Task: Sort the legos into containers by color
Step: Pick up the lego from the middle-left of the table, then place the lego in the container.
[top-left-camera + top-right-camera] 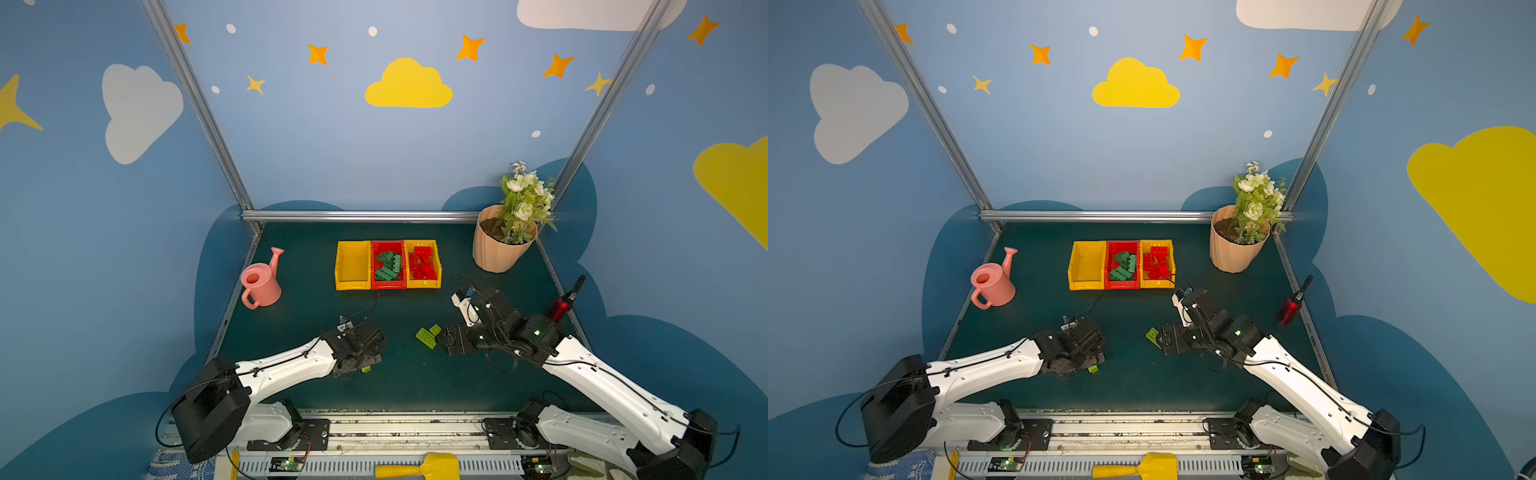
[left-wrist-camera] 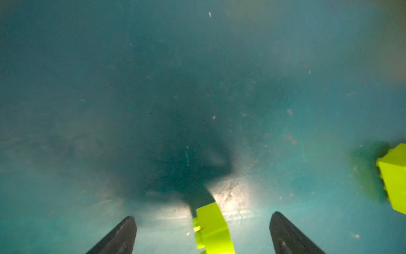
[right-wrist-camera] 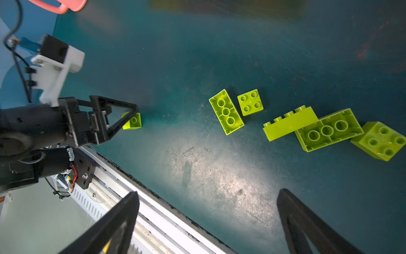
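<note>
Bins in both top views: left yellow plastic bin point(image 1: 353, 286), red plastic bin point(image 1: 388, 286) holding dark green bricks point(image 1: 387, 266), right yellow bin point(image 1: 423, 285) holding red bricks point(image 1: 423, 266). Right gripper point(image 1: 444, 338) hides most lime green bricks point(image 1: 426, 337) on the dark mat point(image 1: 316, 324). Left wrist view: left gripper point(image 2: 203, 216) gapes around a small lime brick point(image 2: 212, 228), cut off by the frame. Right wrist view: right fingers point(image 3: 118, 226) wide; five lime bricks plain, the end one clipped.

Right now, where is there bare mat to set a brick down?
Free: between the pink plastic watering can and the empty yellow plastic bin; between the brick-filled yellow bin and the peach ribbed flower pot. Crowded: around the lime green bricks.
</note>
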Action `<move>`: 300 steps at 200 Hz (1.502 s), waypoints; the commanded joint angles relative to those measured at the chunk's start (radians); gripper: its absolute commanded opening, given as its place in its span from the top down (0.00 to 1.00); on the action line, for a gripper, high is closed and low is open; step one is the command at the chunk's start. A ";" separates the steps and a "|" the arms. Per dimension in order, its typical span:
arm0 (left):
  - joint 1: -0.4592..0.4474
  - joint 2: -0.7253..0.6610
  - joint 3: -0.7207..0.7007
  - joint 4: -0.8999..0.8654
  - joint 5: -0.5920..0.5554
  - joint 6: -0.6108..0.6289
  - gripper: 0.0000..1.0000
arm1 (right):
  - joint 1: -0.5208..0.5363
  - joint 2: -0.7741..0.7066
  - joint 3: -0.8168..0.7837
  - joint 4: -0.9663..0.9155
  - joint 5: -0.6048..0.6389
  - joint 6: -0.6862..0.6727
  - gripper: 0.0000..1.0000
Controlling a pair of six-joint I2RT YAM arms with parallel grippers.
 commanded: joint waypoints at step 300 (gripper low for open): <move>0.471 0.439 0.807 -0.235 -0.122 0.375 0.75 | -0.020 0.044 0.059 0.011 0.009 -0.043 0.03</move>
